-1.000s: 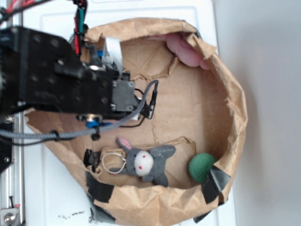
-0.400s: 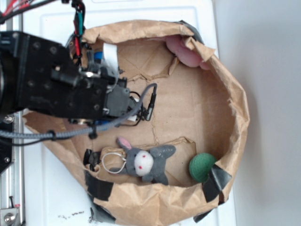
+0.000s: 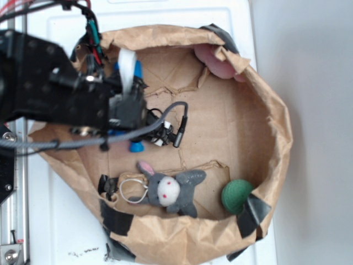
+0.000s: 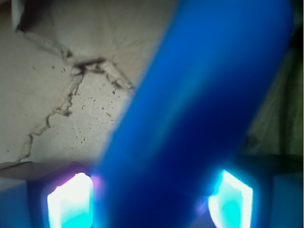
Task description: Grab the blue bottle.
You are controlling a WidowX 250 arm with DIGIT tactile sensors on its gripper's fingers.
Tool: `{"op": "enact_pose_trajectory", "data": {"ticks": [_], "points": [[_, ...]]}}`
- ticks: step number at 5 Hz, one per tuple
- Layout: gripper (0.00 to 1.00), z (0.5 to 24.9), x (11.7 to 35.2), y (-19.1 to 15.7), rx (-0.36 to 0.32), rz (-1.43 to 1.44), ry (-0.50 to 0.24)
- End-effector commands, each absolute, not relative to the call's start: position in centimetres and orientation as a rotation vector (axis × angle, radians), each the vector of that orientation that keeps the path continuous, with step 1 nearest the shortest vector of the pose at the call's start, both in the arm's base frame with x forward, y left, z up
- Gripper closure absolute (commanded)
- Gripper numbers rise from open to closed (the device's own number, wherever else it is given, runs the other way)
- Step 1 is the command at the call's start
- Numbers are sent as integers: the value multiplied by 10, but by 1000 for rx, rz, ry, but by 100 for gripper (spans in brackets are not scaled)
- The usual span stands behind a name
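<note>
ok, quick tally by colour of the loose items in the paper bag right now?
Blue: 1, smooth plastic blue bottle, between the end effector fingers
Grey: 1, plush bunny with a white face
Green: 1, round green ball-like object
Pink: 1, soft pink object half hidden under the brown paper bag's rim
Total: 4

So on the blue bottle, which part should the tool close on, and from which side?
Best bet is the wide round body of the blue bottle, taken from above with a finger on each long side. The wrist view shows that body lying slantwise between the two fingers and filling the gap. In the exterior view the arm hides most of the bottle, so the thin neck looks a poorer hold.
</note>
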State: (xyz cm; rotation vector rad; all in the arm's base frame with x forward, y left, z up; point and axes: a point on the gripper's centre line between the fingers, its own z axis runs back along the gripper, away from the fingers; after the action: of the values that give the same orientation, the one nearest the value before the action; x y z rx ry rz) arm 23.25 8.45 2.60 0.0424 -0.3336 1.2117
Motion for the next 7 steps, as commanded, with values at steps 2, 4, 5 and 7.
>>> {"op": "enact_pose_trajectory", "data": {"ticks": [2,4,5,7], "points": [[100,29,223,86,80,1236,-370],[100,94,220,58,-51,1142,-265],[100,138,216,31,-77,997,-247],[100,181,212,6,-117,831,-174]]}}
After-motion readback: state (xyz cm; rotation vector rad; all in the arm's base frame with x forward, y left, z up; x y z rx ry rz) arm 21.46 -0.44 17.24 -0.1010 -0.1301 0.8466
